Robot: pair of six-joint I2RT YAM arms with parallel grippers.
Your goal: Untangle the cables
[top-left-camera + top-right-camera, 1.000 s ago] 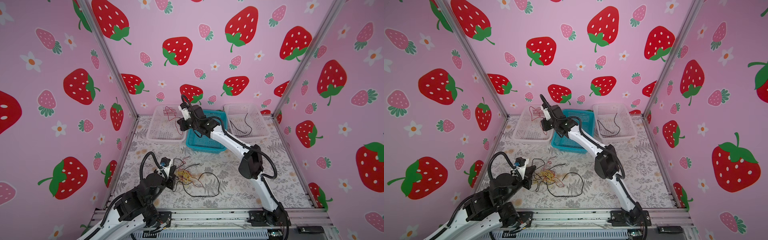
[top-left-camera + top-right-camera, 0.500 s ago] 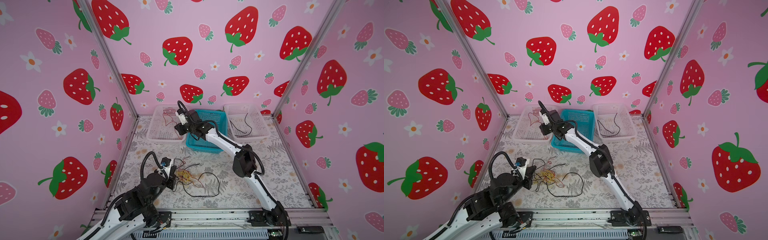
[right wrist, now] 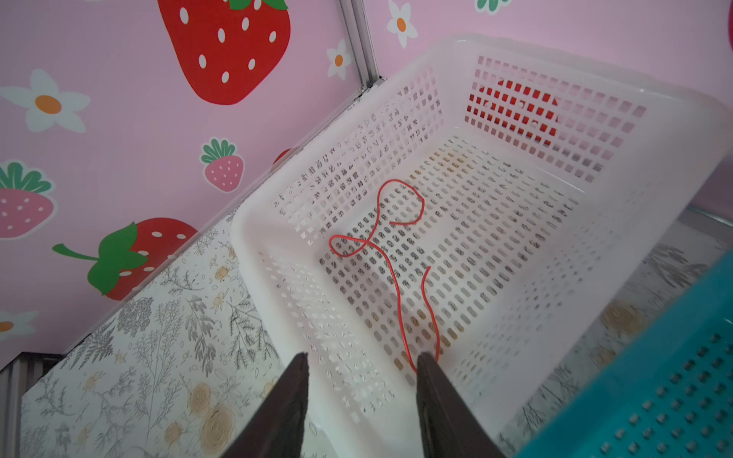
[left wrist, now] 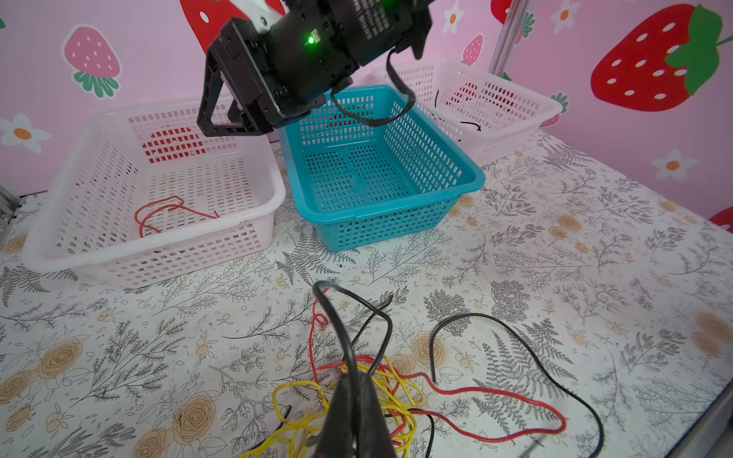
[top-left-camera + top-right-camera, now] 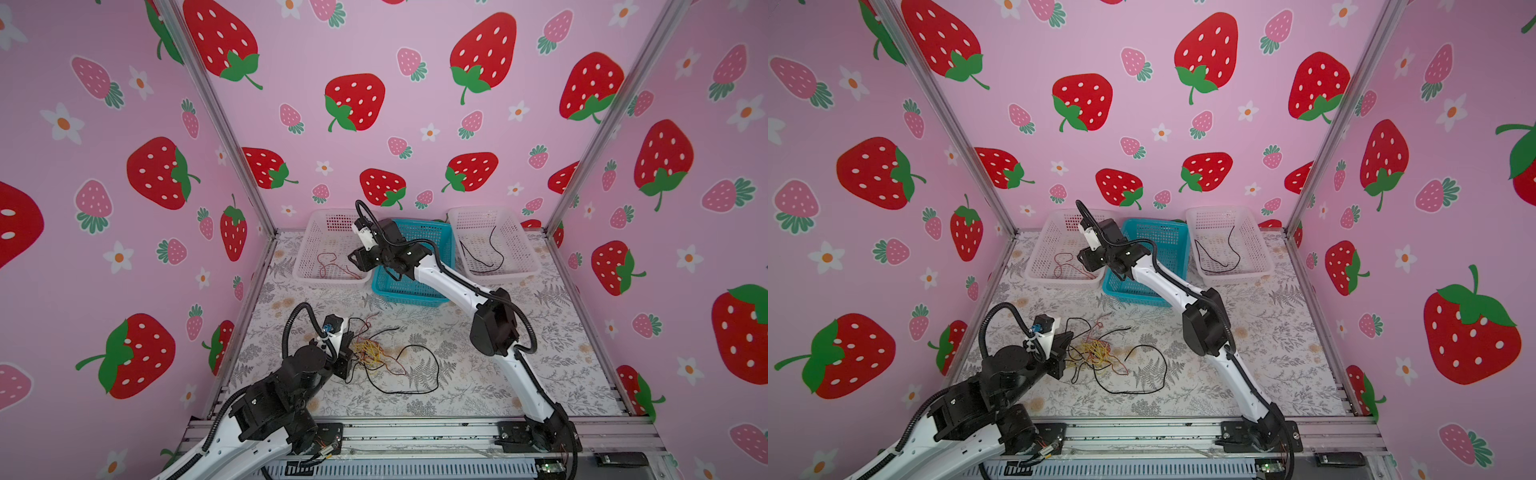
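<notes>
- Tangle of cables [image 5: 374,353] sits on the worktop [image 5: 478,395] at the near left. It is a yellow clump with red and black strands through it, plus one long black loop [image 5: 415,374] sprawling out to the side.
- Left tool [image 4: 353,380] is at the tangle with its jaws pinched together. A black cable [image 4: 337,317] runs up out of the tip, so it looks gripped.
- One red cable [image 3: 396,253] lies loose on the floor of the left white basket [image 5: 303,274]. It is sorted, by the look of it.
- Right tool [image 3: 363,357] hangs over that basket's near wall, jaws apart with nothing between them. The red cable lies well below the fingers.
- Another black cable [image 5: 486,253] lies in the right white basket [image 5: 532,266]. The blue basket [image 5: 411,295] between the two looks empty.
- Risk: pulling the gripped black cable hard lifts the whole clump or tightens the knot, since yellow and red wrap around it.
- Risk: the right arm reaches across the blue basket, so a low sweep could shove it.
- Judgement: most of the tangle is left to do.
</notes>
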